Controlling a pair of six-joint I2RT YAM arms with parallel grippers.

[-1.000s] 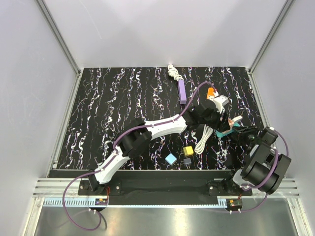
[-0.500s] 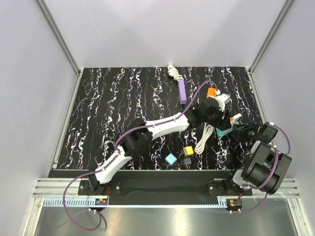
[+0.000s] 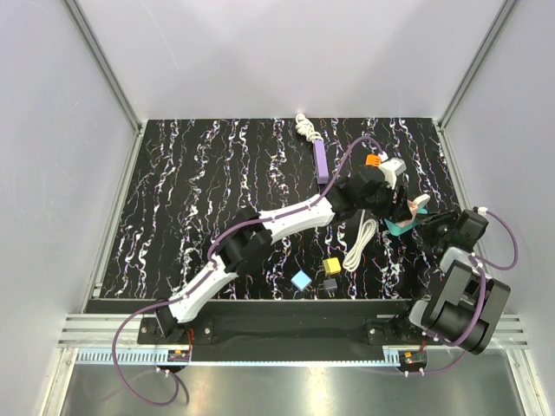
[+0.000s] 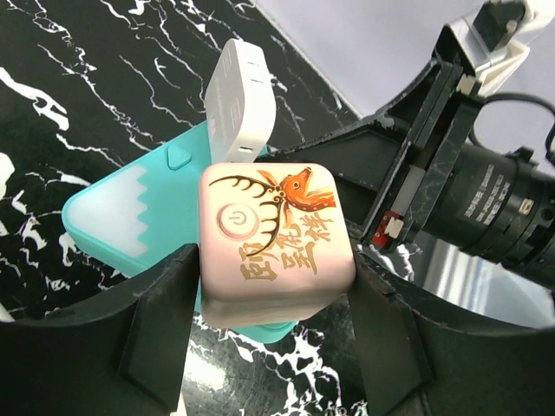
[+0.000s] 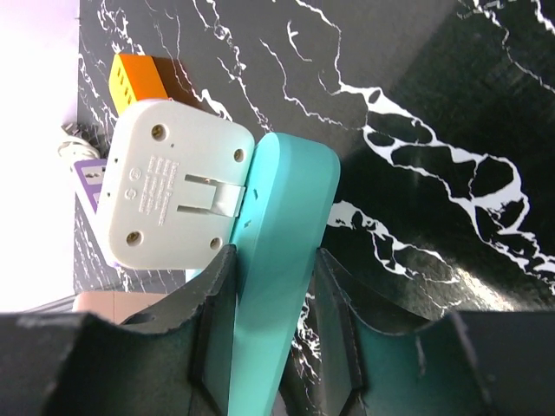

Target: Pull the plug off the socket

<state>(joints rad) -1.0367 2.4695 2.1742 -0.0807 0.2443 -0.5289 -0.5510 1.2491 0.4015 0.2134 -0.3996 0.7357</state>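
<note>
The pink square plug (image 4: 276,238) with a deer picture sits against the face of the teal socket block (image 4: 130,217). My left gripper (image 4: 273,303) is shut on the pink plug's two sides. My right gripper (image 5: 273,321) is shut on the teal socket (image 5: 277,251), holding it edge-on. A white plug (image 5: 173,195) also stands on the socket's face, beside the pink one (image 5: 104,302). In the top view both grippers meet at the right of the table, around the socket (image 3: 399,229). I cannot tell whether the pink plug's pins are still seated.
An orange block (image 3: 373,160) lies just behind the grippers. A purple strip (image 3: 321,161) with a white cable lies at the far middle. A coiled white cable (image 3: 355,247) and small yellow (image 3: 331,265) and blue (image 3: 301,280) cubes lie in front.
Both grippers have shifted a little toward the far side, carrying the socket and plugs with them. The grips have not changed.
</note>
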